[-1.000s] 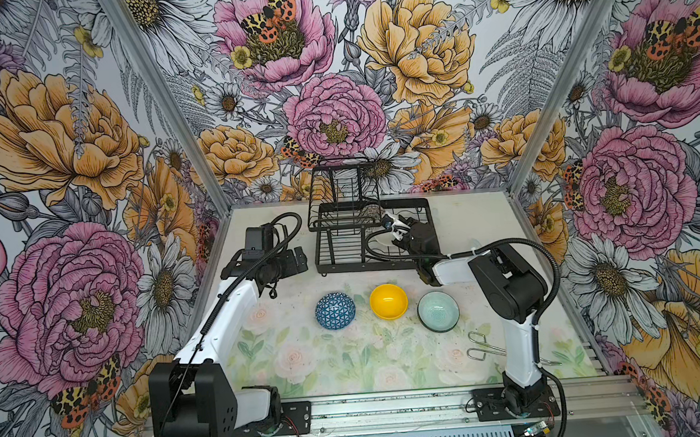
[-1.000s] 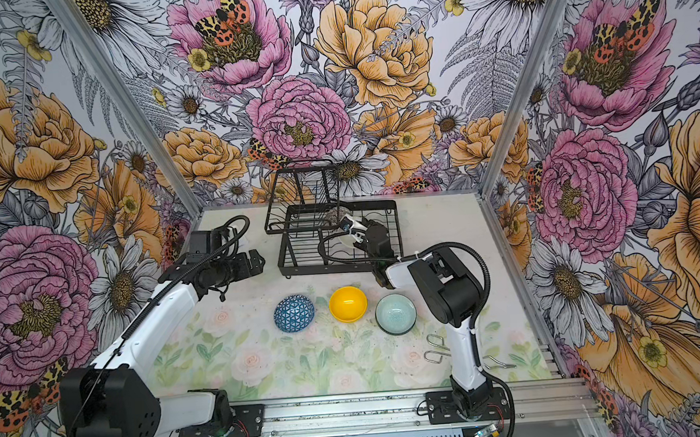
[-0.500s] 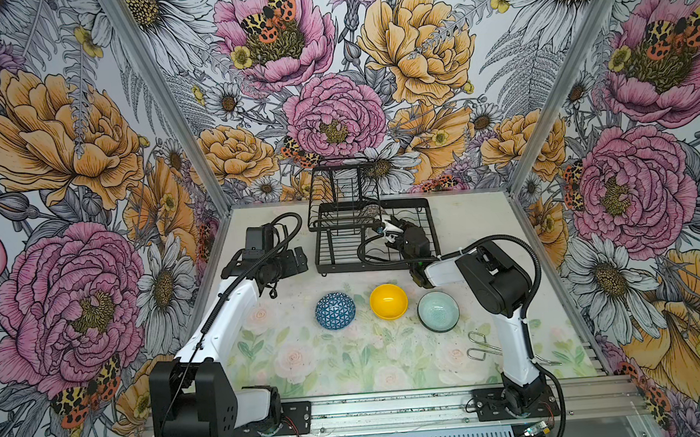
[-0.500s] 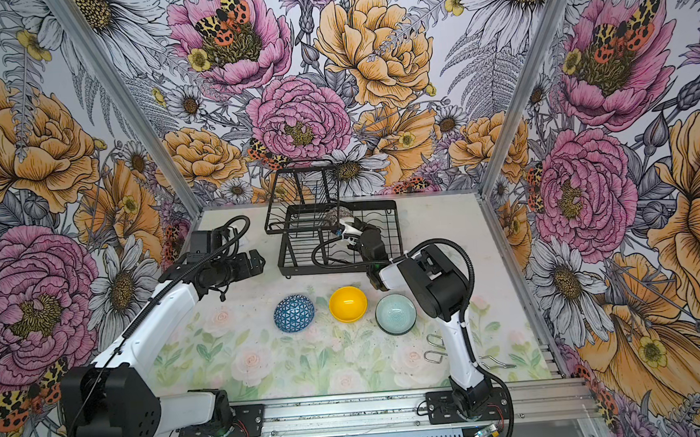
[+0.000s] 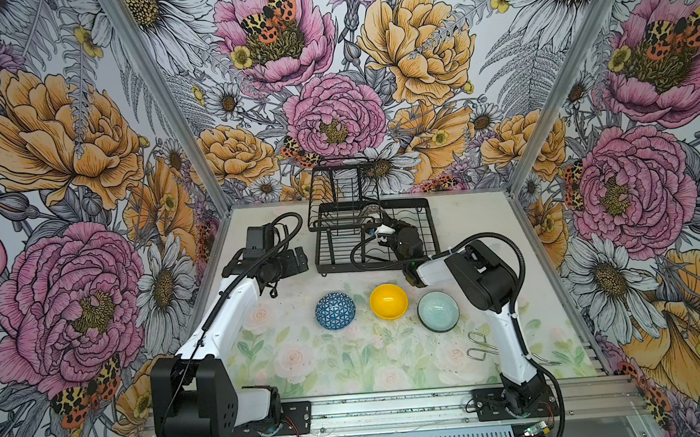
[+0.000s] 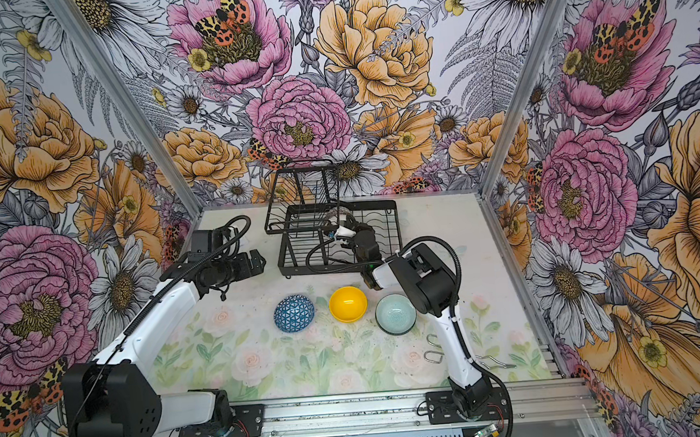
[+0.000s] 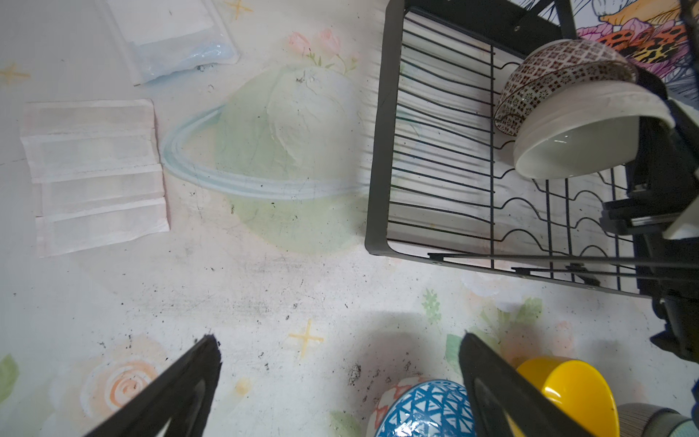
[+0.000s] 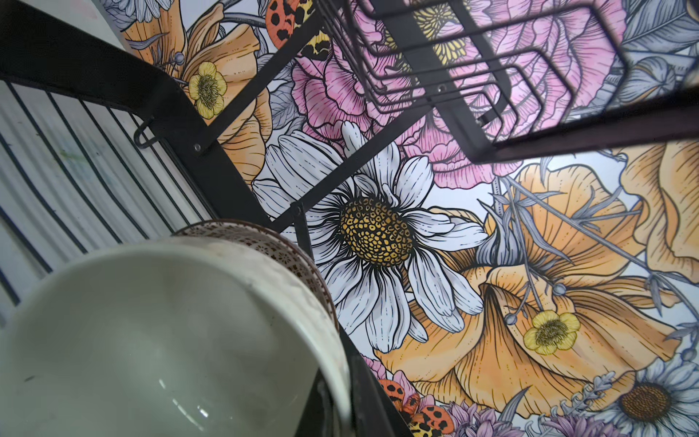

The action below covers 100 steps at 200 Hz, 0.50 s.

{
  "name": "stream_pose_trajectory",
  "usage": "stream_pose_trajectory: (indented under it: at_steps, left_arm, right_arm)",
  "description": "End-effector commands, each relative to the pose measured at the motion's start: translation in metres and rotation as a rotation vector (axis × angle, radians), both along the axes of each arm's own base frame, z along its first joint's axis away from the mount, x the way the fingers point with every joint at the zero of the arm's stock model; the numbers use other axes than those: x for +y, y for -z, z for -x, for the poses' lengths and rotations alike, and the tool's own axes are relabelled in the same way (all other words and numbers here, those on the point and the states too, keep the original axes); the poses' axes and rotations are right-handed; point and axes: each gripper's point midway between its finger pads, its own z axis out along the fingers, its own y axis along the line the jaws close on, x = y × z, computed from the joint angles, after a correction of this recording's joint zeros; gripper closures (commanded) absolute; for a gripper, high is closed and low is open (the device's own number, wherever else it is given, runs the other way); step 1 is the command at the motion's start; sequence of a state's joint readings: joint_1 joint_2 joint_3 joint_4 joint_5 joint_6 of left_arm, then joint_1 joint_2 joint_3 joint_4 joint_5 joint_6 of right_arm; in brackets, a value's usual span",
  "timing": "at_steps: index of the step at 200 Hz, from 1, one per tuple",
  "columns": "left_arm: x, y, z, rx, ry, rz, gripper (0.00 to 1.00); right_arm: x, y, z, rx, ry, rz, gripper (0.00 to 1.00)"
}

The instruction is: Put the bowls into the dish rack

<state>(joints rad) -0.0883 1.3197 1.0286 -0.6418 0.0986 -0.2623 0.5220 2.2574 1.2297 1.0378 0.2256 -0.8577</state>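
Your right jaws clench the rim of the plain cream round bowl (image 7: 575, 143), tipped on edge inside the black wire dish rack (image 7: 379, 159) just beside the mosaic bowl (image 7: 559, 68), while your released left jaws hover nearest the blue triangle-patterned bowl (image 5: 335, 310).

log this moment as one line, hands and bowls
right hand shut on cream bowl, at dish rack beside mosaic bowl | left hand open beside dish rack | on table: blue bowl, yellow bowl, teal bowl
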Motion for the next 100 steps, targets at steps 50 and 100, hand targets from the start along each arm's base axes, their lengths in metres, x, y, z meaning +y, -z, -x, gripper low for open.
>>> stream_pose_trajectory:
  at_steps: [50,100]
  left_arm:
    - [-0.0052,-0.012,-0.0056,-0.038,0.02,0.016,0.01]
    - [-0.0039,-0.0123,-0.0006,-0.043,0.016,0.011,0.01]
  right_arm:
    - [0.0174,-0.0303,-0.0067,-0.142,-0.032,0.005,1.0]
    - [0.0217,-0.0259,-0.0079,-0.154,-0.047,0.049,1.0]
